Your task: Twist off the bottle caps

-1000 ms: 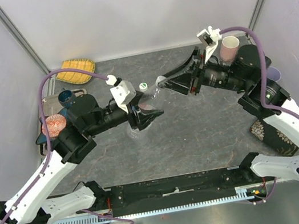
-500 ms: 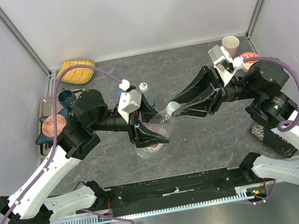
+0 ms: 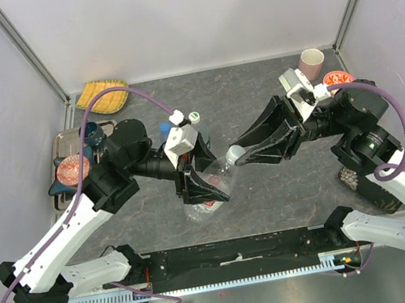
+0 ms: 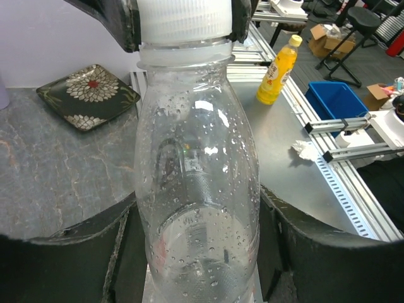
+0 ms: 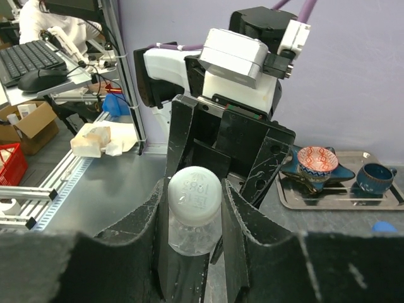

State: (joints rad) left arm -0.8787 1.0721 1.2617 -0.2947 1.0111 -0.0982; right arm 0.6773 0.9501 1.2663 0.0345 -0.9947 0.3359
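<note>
A clear bottle (image 3: 215, 184) with droplets inside is held tilted over the table's middle. My left gripper (image 3: 207, 186) is shut on its body. In the left wrist view the bottle (image 4: 196, 189) fills the space between my fingers (image 4: 63, 259). Its plain white cap (image 3: 234, 152) points toward the right arm. My right gripper (image 3: 237, 155) is shut on that cap. In the right wrist view the cap (image 5: 194, 194) sits pinched between both pads (image 5: 243, 214). A bottle with a white-and-green cap (image 3: 194, 117) and one with a blue cap (image 3: 165, 129) stand behind the left arm.
A metal tray (image 3: 67, 140) at the left holds a blue cup (image 3: 89, 131) and a red patterned bowl (image 3: 72, 168). A yellow woven dish (image 3: 102, 96) lies at the back left. A pink cup (image 3: 311, 63) and a red bowl (image 3: 337, 79) stand at the back right. A dark patterned plate (image 3: 366, 179) lies at the right.
Both grippers have come from the back of the table toward the near middle with the clear bottle. The right gripper now pinches its white cap.
</note>
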